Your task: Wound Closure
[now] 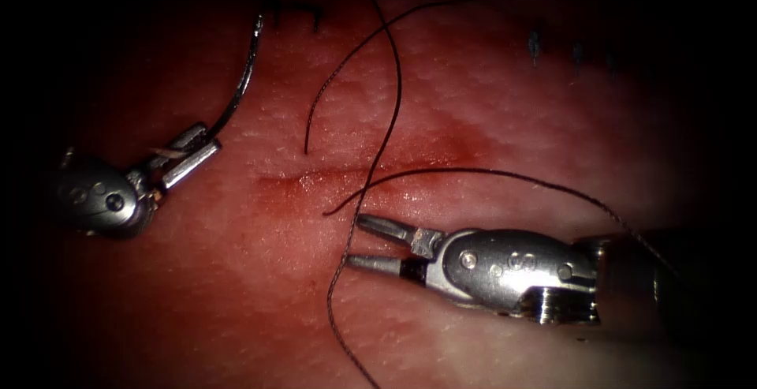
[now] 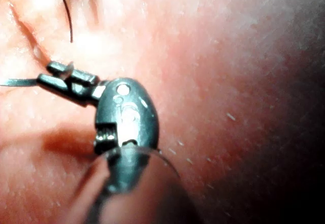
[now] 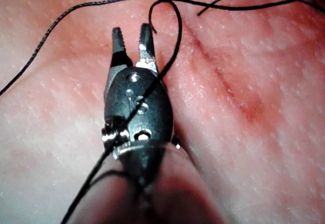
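Left tool holds the needle clear of the tissue; right tool holds nothing.

The left tool (image 1: pixel 183 155) is clamped near one end of the needle (image 1: pixel 243 81), which arcs toward the tissue's (image 1: pixel 489 121) far edge. The right tool (image 1: pixel 364 241), jaws apart, sits beside loose thread (image 1: pixel 392 97) crossing the cut (image 1: pixel 355 180); I judge the slack could snag those jaws.

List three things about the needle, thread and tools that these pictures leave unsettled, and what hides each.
1. Needle: its gripped part is hidden between the jaws, endoscope view.
2. Thread: some strands run off the frame edges, endoscope view.
3. Left tool: its grip on the needle is blurred in the left wrist view.
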You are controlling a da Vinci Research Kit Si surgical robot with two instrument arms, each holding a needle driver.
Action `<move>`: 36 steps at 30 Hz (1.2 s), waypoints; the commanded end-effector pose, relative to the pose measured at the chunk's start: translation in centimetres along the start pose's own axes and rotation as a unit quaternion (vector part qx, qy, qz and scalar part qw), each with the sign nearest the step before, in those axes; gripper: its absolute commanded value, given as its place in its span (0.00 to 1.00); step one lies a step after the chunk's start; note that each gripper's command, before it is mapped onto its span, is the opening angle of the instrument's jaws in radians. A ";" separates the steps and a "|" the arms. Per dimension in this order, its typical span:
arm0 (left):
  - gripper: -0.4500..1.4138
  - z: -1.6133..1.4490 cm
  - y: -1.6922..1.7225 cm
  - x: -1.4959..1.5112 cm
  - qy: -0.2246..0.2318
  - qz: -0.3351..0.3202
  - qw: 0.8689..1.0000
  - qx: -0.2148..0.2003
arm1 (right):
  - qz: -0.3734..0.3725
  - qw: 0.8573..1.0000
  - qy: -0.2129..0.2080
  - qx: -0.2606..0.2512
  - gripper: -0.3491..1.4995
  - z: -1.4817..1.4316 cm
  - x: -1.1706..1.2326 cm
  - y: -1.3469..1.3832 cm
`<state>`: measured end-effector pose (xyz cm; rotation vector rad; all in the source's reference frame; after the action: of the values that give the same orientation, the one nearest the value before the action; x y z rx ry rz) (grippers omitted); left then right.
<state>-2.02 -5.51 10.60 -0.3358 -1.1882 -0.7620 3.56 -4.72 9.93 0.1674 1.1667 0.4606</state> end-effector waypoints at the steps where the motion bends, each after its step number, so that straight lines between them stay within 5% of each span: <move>1: 0.00 -0.02 -0.08 0.08 -0.001 -0.001 1.000 0.008 | 0.001 1.000 0.000 0.000 0.21 0.10 -0.05 -0.01; 7: 0.00 -0.10 -0.03 0.11 -0.020 0.006 0.999 0.032 | 0.001 1.000 -0.001 -0.005 0.48 0.19 -0.06 0.07; 18: 0.00 -0.15 0.01 0.07 -0.024 0.005 0.999 0.033 | 0.001 1.000 0.001 -0.011 0.59 0.43 -0.07 0.12; 19: 0.00 -0.19 0.06 0.03 -0.036 -0.010 0.999 0.032 | 0.002 1.000 0.001 -0.012 0.44 0.46 -0.11 0.11; 20: 0.00 -0.19 0.06 0.03 -0.036 -0.010 0.999 0.032 | 0.002 1.000 0.001 -0.012 0.44 0.46 -0.11 0.11; 22: 0.00 -0.24 0.13 -0.01 -0.058 -0.038 0.997 0.037 | 0.008 1.000 0.002 -0.011 0.00 0.47 -0.15 0.07; 31: 0.00 -0.71 0.59 -0.01 -0.069 -0.054 0.996 0.001 | -0.013 1.000 0.026 -0.013 0.00 0.28 -0.05 -0.08; 36: 0.00 -1.10 0.95 0.08 -0.076 -0.072 0.994 -0.024 | -0.026 0.999 0.035 -0.010 0.00 -0.27 0.16 -0.24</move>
<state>-0.54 -5.42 10.37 -0.3624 -1.3485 -0.8969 3.44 -4.79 9.63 0.0958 1.2262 0.4362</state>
